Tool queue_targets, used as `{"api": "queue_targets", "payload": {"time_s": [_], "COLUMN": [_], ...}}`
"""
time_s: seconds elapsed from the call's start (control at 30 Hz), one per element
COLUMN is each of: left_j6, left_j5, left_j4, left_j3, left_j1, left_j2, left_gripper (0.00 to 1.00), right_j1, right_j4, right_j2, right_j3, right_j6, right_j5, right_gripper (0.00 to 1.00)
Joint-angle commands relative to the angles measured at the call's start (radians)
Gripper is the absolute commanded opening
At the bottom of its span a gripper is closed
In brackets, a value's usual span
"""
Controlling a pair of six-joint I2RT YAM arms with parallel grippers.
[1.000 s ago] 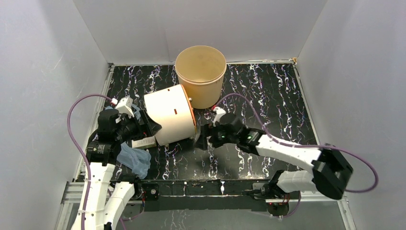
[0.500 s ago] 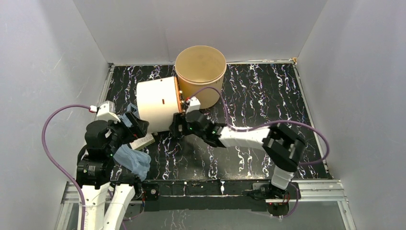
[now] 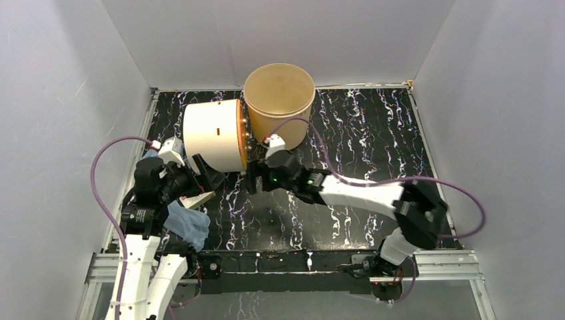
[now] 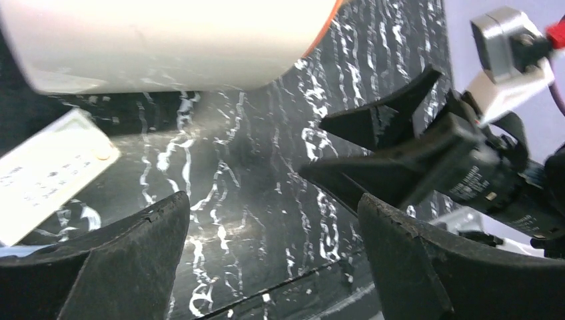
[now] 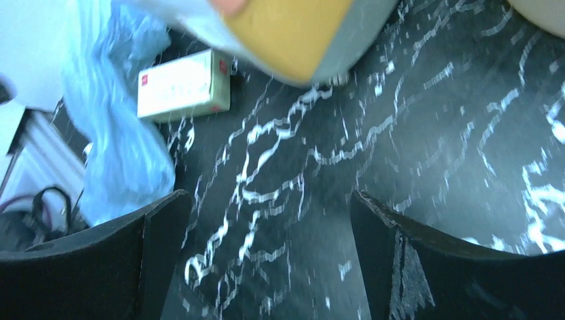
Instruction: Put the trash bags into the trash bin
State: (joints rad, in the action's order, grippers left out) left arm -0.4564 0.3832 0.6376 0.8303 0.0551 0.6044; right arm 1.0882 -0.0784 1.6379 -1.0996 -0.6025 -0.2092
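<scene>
Both jaws stand wide apart, holding nothing. The left gripper (image 4: 270, 220) hangs just short of the drum (image 3: 212, 133). The right gripper (image 5: 270, 213) faces it by the drum's orange end. The blue bag (image 5: 120, 133) lies crumpled behind the left gripper, beside the box (image 5: 183, 85), likely awaiting pickup. The bin (image 3: 278, 100) stands upright beyond the drum.
</scene>
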Motion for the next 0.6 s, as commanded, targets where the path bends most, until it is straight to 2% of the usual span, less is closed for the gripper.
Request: {"api": "queue_targets", "payload": {"time_s": [0.0,0.13,0.23,0.3,0.43,0.57], "left_j6": [-0.039,-0.086,-0.086,-0.081,-0.110,-0.241], "left_j5": [0.186,0.112,0.003,-0.148,-0.603,-0.967], "left_j4": [-0.131,-0.206,-0.230,-0.231,-0.215,-0.128], "left_j3": [-0.033,-0.065,-0.060,-0.031,0.038,0.120], "left_j1": [-0.004,0.013,0.113,0.247,0.544,0.731], "left_j2": [0.036,0.038,0.090,0.140,0.227,0.342], "left_gripper": [0.93,0.93,0.93,0.93,0.94,0.94], "right_j1": [0.001,-0.001,-0.002,-0.002,-0.004,-0.004], "right_j4": [-0.014,0.105,0.141,0.167,0.254,0.350], "right_j2": [-0.250,-0.460,-0.606,-0.687,-0.795,-0.857], "right_j3": [0.159,0.329,0.423,0.461,0.480,0.455], "right_j6": [-0.031,-0.141,-0.194,-0.220,-0.244,-0.247], "right_j5": [-0.057,-0.256,-0.321,-0.359,-0.451,-0.500], "right_gripper": [0.99,0.99,0.99,0.99,0.99,0.99]}}
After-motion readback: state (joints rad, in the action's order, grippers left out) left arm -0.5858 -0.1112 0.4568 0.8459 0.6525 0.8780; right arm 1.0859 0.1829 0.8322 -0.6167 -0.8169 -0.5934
